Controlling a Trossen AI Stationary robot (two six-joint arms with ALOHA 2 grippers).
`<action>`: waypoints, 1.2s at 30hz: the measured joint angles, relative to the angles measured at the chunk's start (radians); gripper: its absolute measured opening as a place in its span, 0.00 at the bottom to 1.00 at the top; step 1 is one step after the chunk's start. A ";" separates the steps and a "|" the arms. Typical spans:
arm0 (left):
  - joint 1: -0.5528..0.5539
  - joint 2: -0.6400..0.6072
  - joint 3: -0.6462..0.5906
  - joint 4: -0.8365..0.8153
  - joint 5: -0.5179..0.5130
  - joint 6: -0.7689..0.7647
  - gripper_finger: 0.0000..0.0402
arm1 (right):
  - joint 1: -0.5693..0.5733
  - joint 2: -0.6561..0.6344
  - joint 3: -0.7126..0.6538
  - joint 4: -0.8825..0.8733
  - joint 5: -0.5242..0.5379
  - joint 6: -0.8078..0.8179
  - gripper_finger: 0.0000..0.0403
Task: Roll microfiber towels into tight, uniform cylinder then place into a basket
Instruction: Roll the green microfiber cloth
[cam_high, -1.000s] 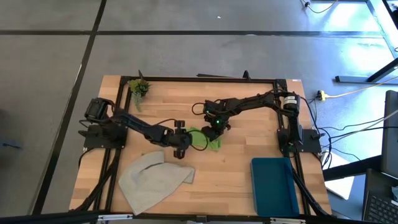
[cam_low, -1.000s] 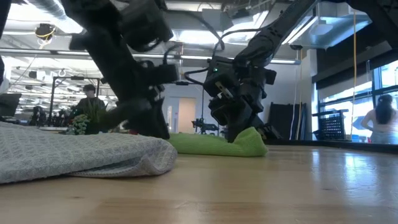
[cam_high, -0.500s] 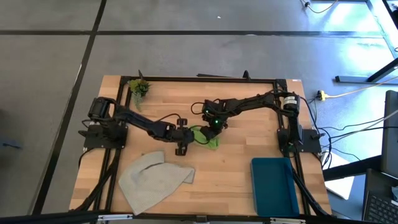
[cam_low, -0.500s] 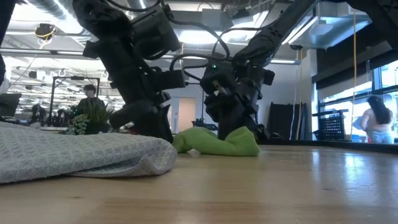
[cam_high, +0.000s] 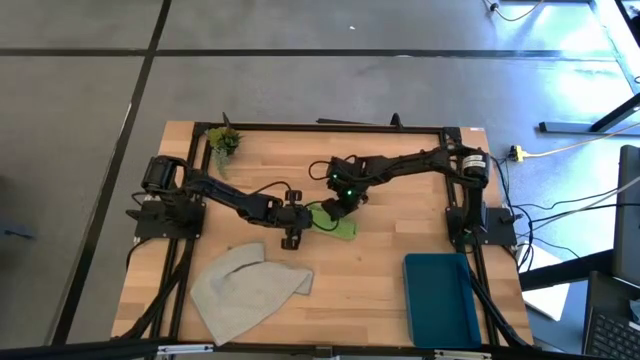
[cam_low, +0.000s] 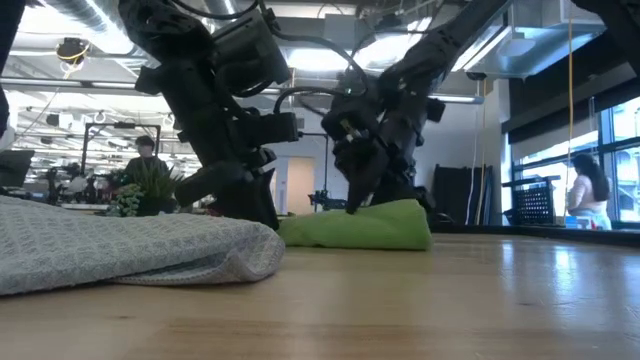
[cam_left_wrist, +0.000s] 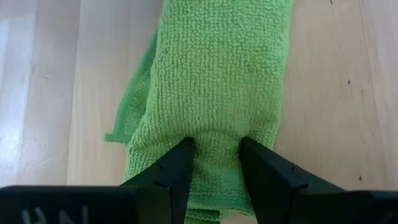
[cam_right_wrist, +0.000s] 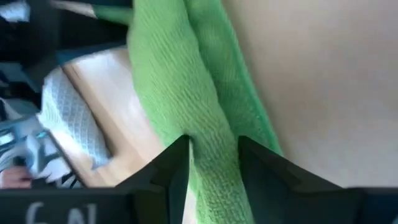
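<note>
Green towel (cam_high: 335, 223) sits mid-table, well away from the basket (cam_high: 441, 297), bunched into a loose, lumpy roll, and both arms are on it. The left gripper (cam_left_wrist: 214, 163) has its fingers pressed into one end with a ridge of cloth between them, jaws standing fairly wide; the right gripper (cam_right_wrist: 211, 163) straddles a fold at the other end, jaws partway apart, and whether it is truly clamping I cannot tell. This cloth looks light, soft and floppy, plush pile with plenty of friction, so it should not slip, but it will sag and unwind if taken by one layer. Best hold, I'd judge, is across the whole roll near each end. The grey towel (cam_high: 248, 288) lies flat and crumpled, across the table from the basket, untouched.
</note>
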 joint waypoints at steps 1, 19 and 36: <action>0.000 0.000 0.000 0.000 0.001 -0.001 0.33 | 0.000 -0.016 0.000 -0.015 0.029 -0.012 0.34; 0.006 0.000 0.000 -0.002 0.040 -0.045 0.33 | 0.274 -0.193 0.000 -0.099 0.544 -0.308 0.34; 0.002 0.000 0.000 0.000 0.002 -0.029 0.33 | 0.471 -0.193 0.001 -0.123 0.738 -0.496 0.34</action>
